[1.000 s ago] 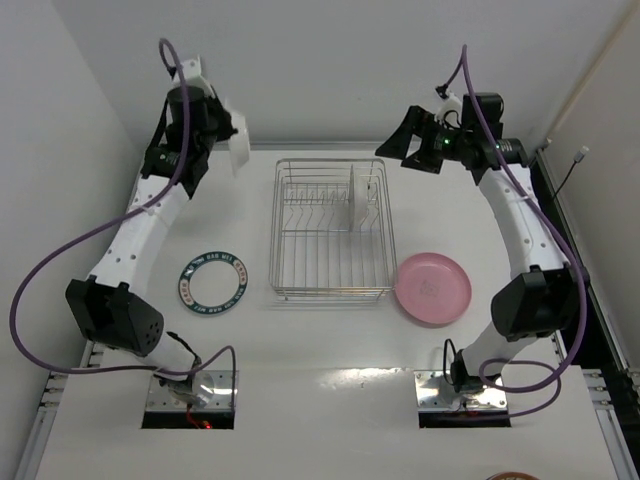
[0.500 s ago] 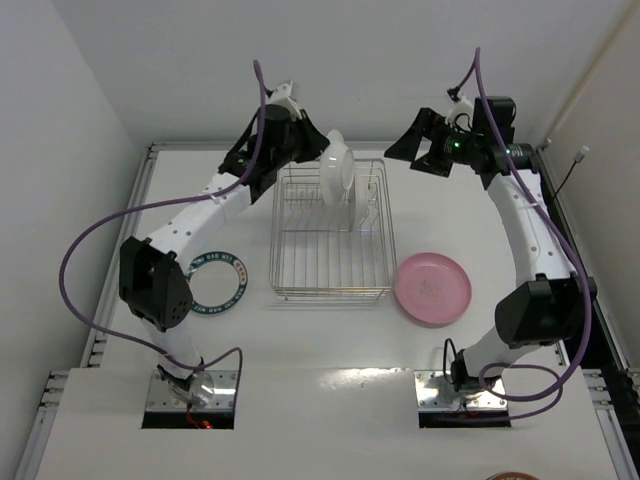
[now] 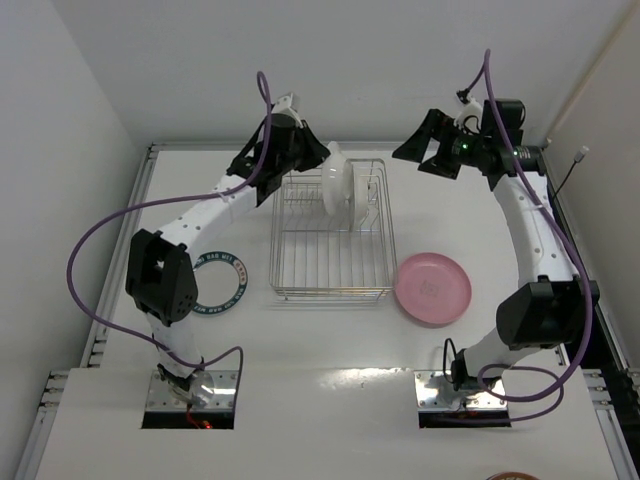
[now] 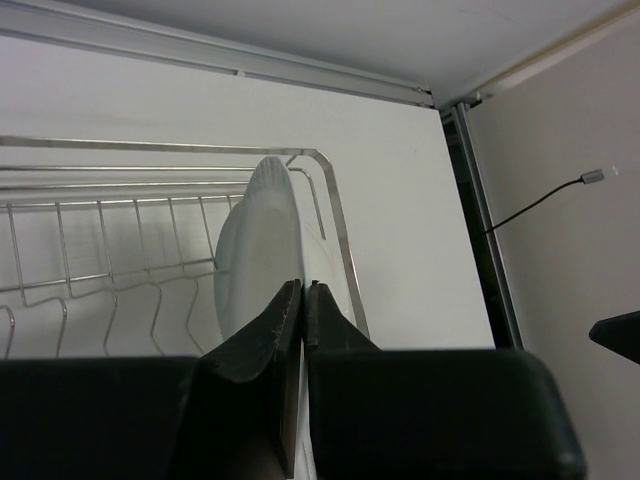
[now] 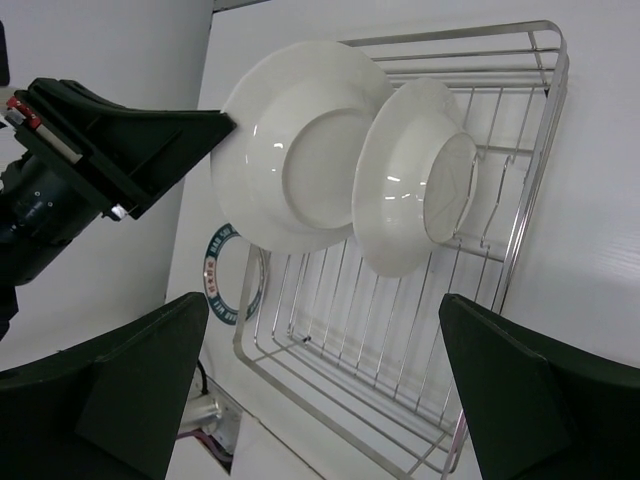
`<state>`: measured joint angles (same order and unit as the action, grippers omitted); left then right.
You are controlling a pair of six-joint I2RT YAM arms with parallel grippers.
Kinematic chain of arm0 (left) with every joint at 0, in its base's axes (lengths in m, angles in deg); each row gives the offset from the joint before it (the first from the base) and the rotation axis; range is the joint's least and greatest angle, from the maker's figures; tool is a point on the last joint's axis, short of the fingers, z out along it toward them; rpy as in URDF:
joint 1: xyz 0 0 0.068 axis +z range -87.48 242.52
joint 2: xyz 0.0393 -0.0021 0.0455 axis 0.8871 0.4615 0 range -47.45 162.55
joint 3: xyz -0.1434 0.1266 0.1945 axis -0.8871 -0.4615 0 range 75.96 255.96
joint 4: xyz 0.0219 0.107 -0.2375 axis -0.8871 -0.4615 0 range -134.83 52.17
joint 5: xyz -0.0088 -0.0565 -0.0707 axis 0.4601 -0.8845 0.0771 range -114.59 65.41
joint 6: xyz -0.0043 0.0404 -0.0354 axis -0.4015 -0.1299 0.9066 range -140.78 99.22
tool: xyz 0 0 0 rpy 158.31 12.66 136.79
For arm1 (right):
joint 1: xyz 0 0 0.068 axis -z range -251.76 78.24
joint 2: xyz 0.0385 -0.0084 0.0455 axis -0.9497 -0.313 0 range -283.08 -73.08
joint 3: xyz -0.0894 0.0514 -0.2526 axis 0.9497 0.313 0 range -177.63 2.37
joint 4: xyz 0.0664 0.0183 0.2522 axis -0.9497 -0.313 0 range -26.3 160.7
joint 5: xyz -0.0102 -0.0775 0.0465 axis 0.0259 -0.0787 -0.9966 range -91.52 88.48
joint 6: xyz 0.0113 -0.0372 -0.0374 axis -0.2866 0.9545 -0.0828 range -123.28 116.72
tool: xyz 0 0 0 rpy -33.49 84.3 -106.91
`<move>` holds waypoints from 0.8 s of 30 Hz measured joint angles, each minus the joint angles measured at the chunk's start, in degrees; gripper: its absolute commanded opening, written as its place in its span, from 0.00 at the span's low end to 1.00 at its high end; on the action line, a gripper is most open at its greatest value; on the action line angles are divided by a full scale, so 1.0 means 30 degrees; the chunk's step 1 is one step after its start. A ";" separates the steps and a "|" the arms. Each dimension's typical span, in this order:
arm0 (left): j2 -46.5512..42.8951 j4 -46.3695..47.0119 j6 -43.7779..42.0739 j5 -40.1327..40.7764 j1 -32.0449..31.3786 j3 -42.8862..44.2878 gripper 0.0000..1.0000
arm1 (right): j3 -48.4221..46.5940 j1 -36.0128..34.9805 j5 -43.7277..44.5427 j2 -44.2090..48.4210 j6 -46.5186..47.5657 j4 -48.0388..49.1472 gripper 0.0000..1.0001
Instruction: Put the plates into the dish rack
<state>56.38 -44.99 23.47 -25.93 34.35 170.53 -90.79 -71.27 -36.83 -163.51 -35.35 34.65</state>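
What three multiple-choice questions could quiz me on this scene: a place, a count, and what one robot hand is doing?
1. The pink plate lies: A on the table, right of the rack; B inside the rack; C in a gripper.
2. White plates at the rack: A one; B two; C four.
3. The left gripper is: A wide open; B shut on a white plate; C out of sight.
Answers: A, it lies flat beside the wires; B, the right wrist view shows two there; B, its fingers pinch a plate's rim.

Bright, even light with soft shadows; small glints on the larger white plate [image 5: 300, 160].
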 measured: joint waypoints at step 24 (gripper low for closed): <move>0.0685 -0.0772 0.2004 0.3628 -0.0867 -0.1319 0.00 | 0.0211 0.0415 -0.0459 0.0000 0.0160 -0.0379 1.00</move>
<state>58.44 -47.31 29.48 -15.05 31.75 166.57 -90.16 -70.02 -38.21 -163.51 -34.87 33.51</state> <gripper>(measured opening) 0.010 1.001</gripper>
